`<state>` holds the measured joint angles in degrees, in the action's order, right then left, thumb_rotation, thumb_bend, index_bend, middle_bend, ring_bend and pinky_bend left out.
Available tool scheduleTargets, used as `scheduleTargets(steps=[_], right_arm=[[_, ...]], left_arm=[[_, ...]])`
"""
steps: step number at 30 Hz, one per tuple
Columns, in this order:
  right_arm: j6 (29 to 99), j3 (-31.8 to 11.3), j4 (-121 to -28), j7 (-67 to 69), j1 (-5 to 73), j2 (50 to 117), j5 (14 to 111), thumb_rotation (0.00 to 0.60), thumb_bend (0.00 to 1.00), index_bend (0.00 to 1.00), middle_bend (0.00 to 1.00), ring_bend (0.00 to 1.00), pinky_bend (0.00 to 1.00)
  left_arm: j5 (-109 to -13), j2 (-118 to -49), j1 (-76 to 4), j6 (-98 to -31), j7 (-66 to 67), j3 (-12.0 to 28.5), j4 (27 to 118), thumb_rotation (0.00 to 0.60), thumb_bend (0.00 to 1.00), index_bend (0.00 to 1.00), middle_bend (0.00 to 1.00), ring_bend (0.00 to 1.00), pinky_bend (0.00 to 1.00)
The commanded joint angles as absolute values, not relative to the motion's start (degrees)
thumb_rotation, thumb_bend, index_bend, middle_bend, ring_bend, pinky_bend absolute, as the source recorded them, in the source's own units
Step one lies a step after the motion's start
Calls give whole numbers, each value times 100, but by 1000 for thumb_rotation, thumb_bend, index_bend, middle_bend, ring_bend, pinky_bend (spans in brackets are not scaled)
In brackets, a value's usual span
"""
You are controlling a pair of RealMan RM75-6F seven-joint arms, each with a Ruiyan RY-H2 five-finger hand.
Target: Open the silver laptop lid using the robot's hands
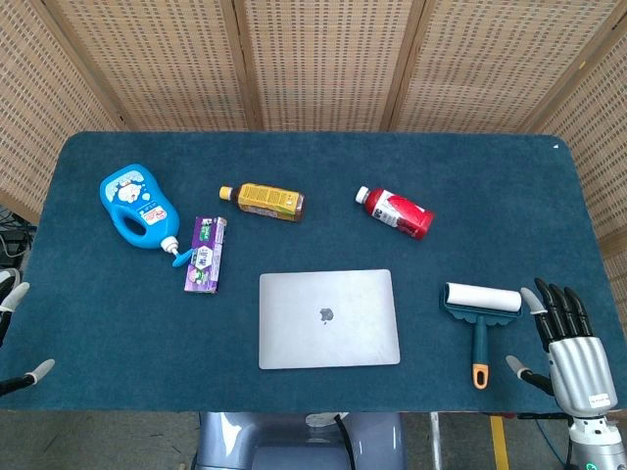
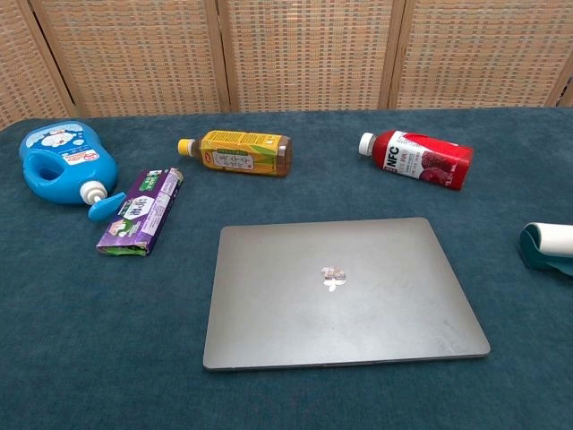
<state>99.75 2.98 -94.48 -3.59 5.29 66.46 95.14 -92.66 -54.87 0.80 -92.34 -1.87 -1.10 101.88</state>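
While the head view takes in the whole tabletop [image 1: 98, 313], only it shows the robot hands: the right robot hand [image 1: 568, 338] at the lower right edge, fingers spread and holding nothing, and at the far left edge just the fingertips [image 1: 12, 299] of the left robot hand [image 1: 20, 333], also spread and holding nothing. The chest view shows neither. Lid closed, the silver laptop [image 1: 328, 318] lies flat near the front middle, between the two hands and well apart from both. A lint roller [image 1: 480, 318] lies between the laptop and the right robot hand.
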Motion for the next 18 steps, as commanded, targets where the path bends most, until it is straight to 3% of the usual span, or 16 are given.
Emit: scheduleTargets(steps=[1,8,13,18], right_arm=[[9932,280,-9450,-364,514,6643,9552,600,0,0,0,0,0],[9160,381,-9514,-765,892,6638,10066,600,0,0,0,0,0],[7821,337,-10109,-1422,1628,6602,10332,600,0,0,0,0,0],[6655,164,-10481,-2237,2223,6998,10236,600,26,0,0,0,0]], left_arm=[[-9259,-5483,76,-9217,-192,-110,10191,600,0,0,0,0,0],[-9185,-5485,37,-9159,-232,-60,10200,600,0,0,0,0,0],[-9060,-5440,-56,-8975,-276,-13,10271,600,0,0,0,0,0],[-9037,-5386,-138,-8802,-282,-22,10322,600,0,0,0,0,0]])
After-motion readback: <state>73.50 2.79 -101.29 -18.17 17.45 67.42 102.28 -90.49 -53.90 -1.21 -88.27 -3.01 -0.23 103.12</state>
